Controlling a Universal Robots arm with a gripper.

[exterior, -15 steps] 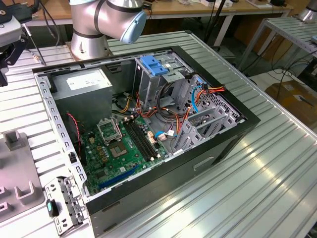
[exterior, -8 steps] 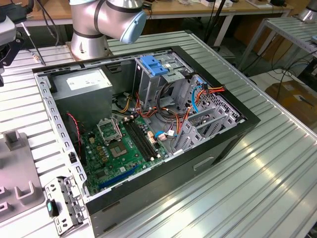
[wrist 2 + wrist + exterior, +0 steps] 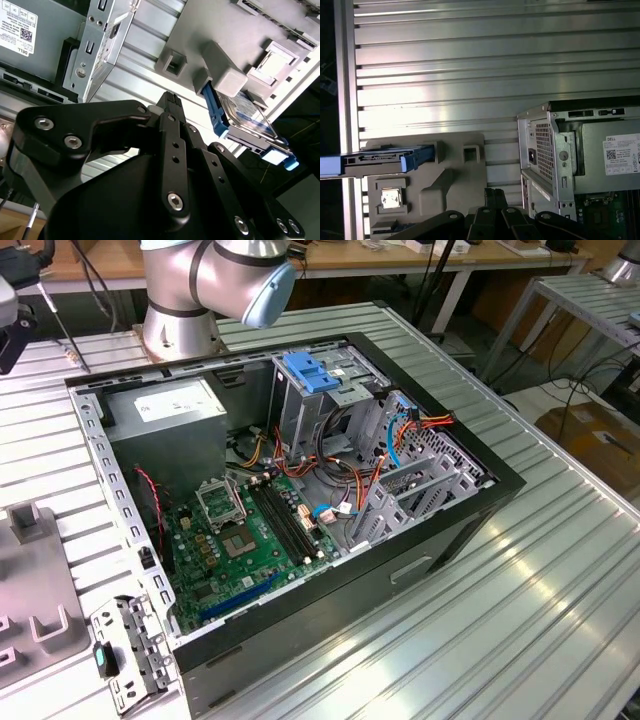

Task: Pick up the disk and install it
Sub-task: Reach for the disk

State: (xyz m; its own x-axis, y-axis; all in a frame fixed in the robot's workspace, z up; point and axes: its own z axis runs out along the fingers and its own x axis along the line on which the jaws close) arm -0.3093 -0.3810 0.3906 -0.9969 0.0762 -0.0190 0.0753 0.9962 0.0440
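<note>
The disk point(image 3: 385, 159) stands on its edge in a slot of a grey holder point(image 3: 455, 175) on the ribbed metal table. Blue rails run along its sides. In the second wrist view the disk point(image 3: 247, 117) shows its dark, labelled face between the blue rails, held in the same grey holder point(image 3: 225, 75). My gripper point(image 3: 167, 100) hangs a short way off from the disk and does not touch it. Its black fingers meet at the tips, with nothing between them. In the first wrist view the gripper point(image 3: 495, 192) sits between the holder and the computer case.
An open computer case point(image 3: 300, 490) lies on the table with its motherboard, cables and a drive cage topped by a light-blue bracket point(image 3: 315, 375). The case corner point(image 3: 545, 150) is close beside the gripper. The arm's base point(image 3: 180, 300) stands behind the case. The grey holder point(image 3: 30, 570) is at the exterior view's left.
</note>
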